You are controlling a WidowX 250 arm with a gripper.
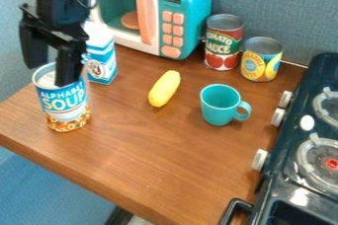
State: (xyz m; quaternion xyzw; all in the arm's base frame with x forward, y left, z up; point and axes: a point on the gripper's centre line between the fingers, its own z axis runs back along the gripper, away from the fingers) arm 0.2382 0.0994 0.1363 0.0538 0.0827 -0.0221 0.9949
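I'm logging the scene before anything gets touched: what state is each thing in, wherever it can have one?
Gripper: fingers apart, at the top of the soup can
Soup can: upright
Carton: upright
Toy microwave: door looks closed
Tomato sauce can: upright, top closed
Yellow-labelled can: upright, top closed
Teal cup: upright
Stove knobs: setting cannot be told

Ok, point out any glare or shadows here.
In the camera view, white glare glints off the glossy stove; a soft sheen lies on the wooden table; shade darkens the inside of the toy microwave; the black pincer shows little surface detail.
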